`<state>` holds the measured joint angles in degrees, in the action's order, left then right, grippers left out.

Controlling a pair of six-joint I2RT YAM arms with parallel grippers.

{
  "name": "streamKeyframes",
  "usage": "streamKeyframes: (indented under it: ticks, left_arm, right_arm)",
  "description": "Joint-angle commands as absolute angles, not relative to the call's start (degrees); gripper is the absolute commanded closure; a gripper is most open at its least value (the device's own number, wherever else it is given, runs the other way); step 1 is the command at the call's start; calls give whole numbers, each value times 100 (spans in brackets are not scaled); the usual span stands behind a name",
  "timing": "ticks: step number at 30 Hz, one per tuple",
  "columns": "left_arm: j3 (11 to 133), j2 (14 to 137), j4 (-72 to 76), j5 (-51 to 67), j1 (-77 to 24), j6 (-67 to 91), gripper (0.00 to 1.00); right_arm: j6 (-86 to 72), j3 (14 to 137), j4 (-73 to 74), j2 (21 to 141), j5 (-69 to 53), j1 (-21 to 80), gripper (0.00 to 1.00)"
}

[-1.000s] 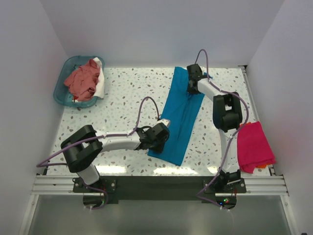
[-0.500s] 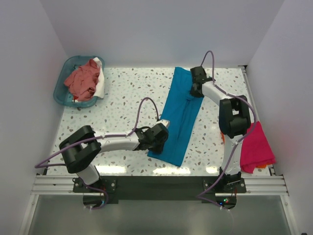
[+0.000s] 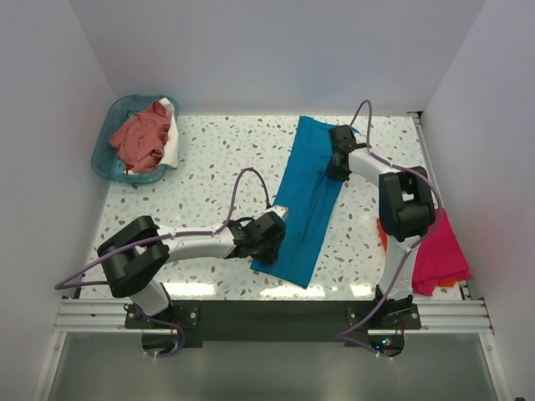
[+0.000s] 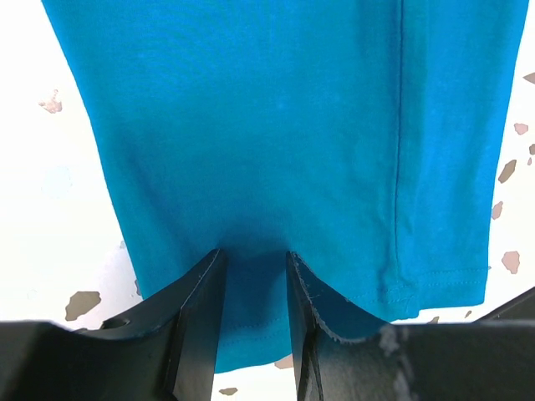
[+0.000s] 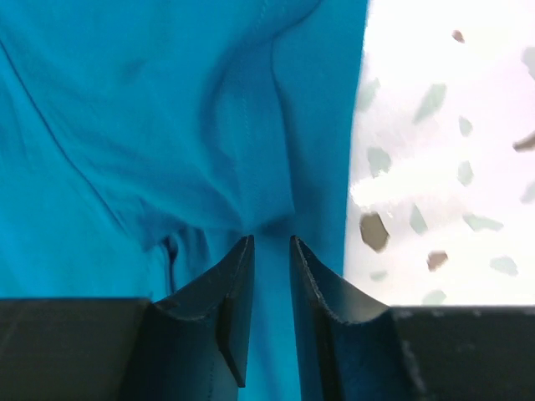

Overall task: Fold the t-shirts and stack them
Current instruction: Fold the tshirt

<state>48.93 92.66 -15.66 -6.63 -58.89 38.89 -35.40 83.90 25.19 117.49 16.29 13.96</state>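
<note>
— On the speckled table (image 3: 209, 167), how is the teal t-shirt (image 3: 308, 196) laid?
— As a long folded strip. Its near hem is under the left gripper's parted fingers and its right side under the opening right gripper (image 5: 269, 241), likely for an end-to-end fold.

No readable text or labels.

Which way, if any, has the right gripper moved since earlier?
Yes: the right gripper, opening over the teal-blue cloth t-shirt, shifted away from the far edge of the speckled table.
</note>
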Motion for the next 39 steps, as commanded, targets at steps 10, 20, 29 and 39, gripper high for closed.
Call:
streamKeyframes:
  ticks: [10, 20, 29, 39]
  left_arm:
    - [4816, 8895, -1538, -632, -5880, 3999, 60]
    - [4851, 9088, -1582, -650, -5880, 3964, 60]
    - [4781, 9105, -1424, -448, -5880, 4183, 60]
    - [4886, 9263, -800, -194, -5775, 4842, 54]
  right_arm:
    - [-3481, 8709, 2434, 11125, 1740, 1257, 64]
    - [-2892, 11044, 3119, 13059, 1890, 1239, 66]
    - [-2374, 12339, 3612, 14273, 1302, 1309, 65]
    - [-1749, 14045, 3903, 15258, 273, 1766, 50]
